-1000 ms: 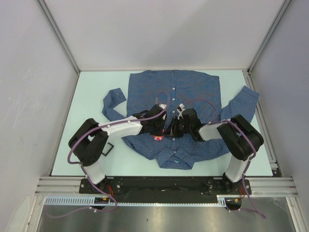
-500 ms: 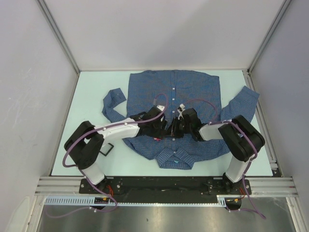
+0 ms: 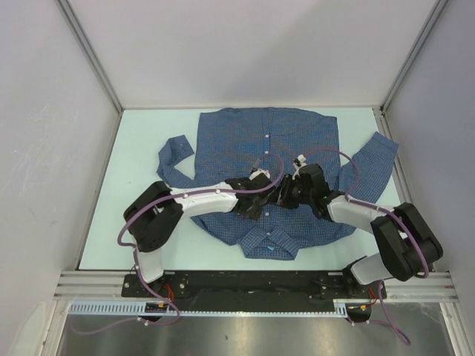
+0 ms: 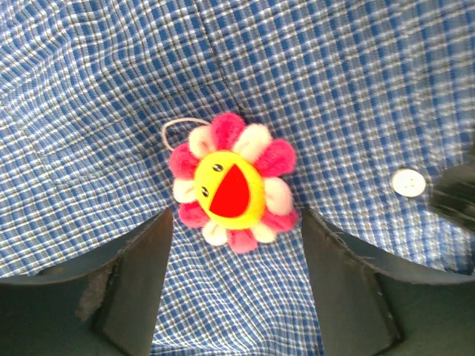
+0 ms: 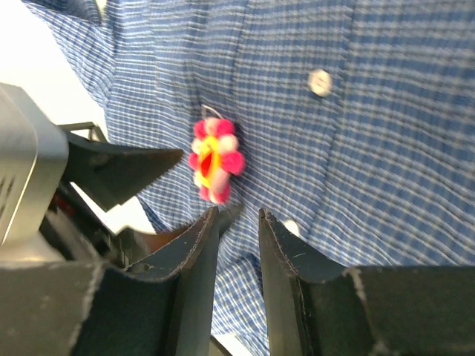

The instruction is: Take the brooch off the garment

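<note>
The brooch (image 4: 233,187), a pink-and-white flower with a yellow face and red mouth, lies on the garment (image 4: 349,81), a blue checked shirt. My left gripper (image 4: 236,222) is open, its dark fingers (image 4: 141,282) standing either side of the brooch's lower edge without touching it. In the right wrist view the brooch (image 5: 214,161) sits just beyond my right gripper (image 5: 237,213), whose jaws stand narrowly apart with only cloth (image 5: 386,111) behind them. From above, both grippers (image 3: 261,202) (image 3: 288,193) meet over the shirt's (image 3: 245,137) front and hide the brooch.
White shirt buttons (image 4: 407,182) (image 5: 320,81) run along the placket near the brooch. The shirt's collar (image 3: 271,241) points toward the arm bases and its sleeves (image 3: 174,159) (image 3: 375,156) spread left and right. Grey walls close in the pale table (image 3: 141,141).
My left gripper has gone from shut to open and stayed almost in place over the shirt. The right arm has swung its elbow outward and shifted right. The brooch, seen from above before, is now covered.
</note>
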You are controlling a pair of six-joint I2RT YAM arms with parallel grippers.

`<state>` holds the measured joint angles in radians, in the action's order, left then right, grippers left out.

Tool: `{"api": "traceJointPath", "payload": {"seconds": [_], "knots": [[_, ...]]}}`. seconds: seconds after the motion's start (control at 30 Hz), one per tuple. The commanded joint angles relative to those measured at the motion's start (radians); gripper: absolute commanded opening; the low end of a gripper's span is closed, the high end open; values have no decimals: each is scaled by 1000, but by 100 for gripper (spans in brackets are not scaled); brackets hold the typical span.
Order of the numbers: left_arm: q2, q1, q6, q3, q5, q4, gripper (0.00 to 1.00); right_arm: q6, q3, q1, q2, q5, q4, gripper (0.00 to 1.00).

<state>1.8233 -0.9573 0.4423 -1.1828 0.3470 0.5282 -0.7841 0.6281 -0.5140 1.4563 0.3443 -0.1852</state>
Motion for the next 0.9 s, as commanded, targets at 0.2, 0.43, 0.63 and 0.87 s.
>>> {"api": "traceJointPath", "payload": {"seconds": [0.2,0.43,0.63,0.87], "knots": [[74,-28,-30,-121,136,107,48,62,-31,5,-79,-5,47,34],[57,-28,-100,-130,121,105,8,55,-31,-20,-39,19,-16,34],[39,-28,-149,-120,1,92,0,63,-31,-41,9,44,-71,34],[-47,-5,-131,-45,-186,17,0,89,-31,-75,38,50,-103,33]]}}
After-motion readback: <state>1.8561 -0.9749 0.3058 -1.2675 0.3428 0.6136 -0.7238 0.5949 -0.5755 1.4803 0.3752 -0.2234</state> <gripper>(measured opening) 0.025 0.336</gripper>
